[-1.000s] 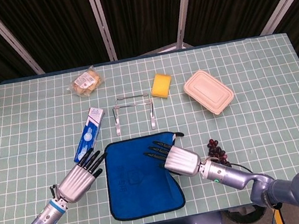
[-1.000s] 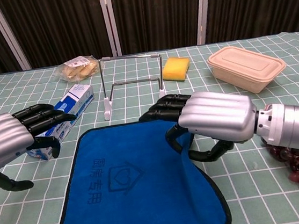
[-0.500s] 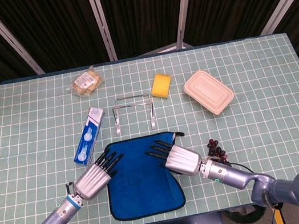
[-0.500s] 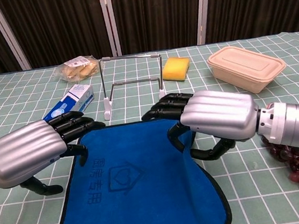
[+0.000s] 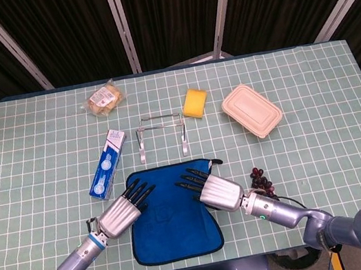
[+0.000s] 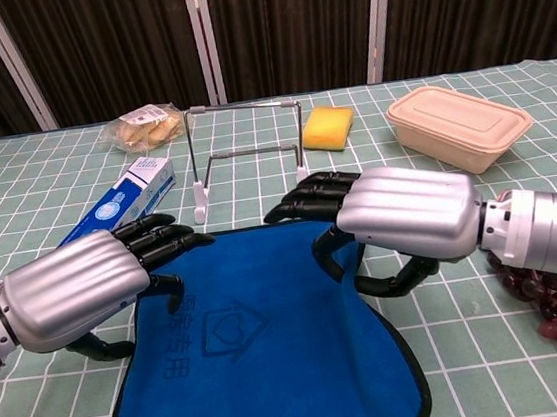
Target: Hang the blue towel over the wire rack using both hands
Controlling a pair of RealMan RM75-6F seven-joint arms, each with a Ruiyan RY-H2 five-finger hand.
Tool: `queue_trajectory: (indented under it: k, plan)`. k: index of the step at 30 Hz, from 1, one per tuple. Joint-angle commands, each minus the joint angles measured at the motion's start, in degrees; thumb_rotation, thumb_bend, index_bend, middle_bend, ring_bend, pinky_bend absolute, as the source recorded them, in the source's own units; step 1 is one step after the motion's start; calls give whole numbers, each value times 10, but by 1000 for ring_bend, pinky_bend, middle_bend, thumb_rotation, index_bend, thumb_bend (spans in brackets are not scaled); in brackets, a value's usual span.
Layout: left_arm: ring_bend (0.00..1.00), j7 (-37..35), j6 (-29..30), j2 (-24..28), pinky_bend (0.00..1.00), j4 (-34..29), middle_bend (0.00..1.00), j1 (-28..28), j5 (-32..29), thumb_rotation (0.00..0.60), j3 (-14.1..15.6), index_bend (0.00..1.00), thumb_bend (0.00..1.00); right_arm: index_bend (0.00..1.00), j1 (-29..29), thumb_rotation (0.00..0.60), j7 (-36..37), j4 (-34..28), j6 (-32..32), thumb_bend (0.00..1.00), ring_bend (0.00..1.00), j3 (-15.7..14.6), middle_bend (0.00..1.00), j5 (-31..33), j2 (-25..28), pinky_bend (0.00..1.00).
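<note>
1. While the blue towel (image 6: 263, 341) lies flat on the table (image 5: 311, 84), the left hand (image 6: 86, 286) hovers over its left edge. The fingers (image 6: 162, 244) are stretched forward and a little apart; whether the thumb under the palm touches the cloth I cannot tell, so it looks released.
2. Ahead of both sets of fingertips and well apart from them stands the wire rack (image 6: 247, 157), upright, with nothing on it yet.
3. The right hand (image 6: 391, 221) sits over the towel's right edge. Its fingers (image 6: 307, 197) reach forward while the thumb curls below, where the hem is raised into a fold; a pinch seems likely, but the palm hides the contact.
4. The towel looks soft, light and limp: it should sag and fold when lifted. I judge the two far corners, just beyond the fingertips, the best hold, so the cloth stays spread for draping.
5. The towel's near edge is cut off in the chest view, and both thumbs are largely hidden in the head view.
</note>
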Motion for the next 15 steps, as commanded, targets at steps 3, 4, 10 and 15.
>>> queue_trajectory:
  k: [3,4,10,15]
  plan:
    - [0,5,-3,-4,0,-3,0,-6,-3,600,0,447,156,634,0,600,1,-1,1,408,0,0,44,0,1,0]
    - [0,7,-4,-4,0,-4,0,-7,-4,600,1,447,155,634,0,600,1,-1,2,408,0,0,44,0,1,0]
    - [0,17,-5,-7,0,-13,0,-13,-5,600,2,447,199,635,0,600,1,-4,3,409,0,1,44,-1,4,0]
    - [0,22,-3,1,0,-28,0,-18,-8,600,0,447,209,635,-1,600,0,-5,5,410,0,0,44,-1,4,0]
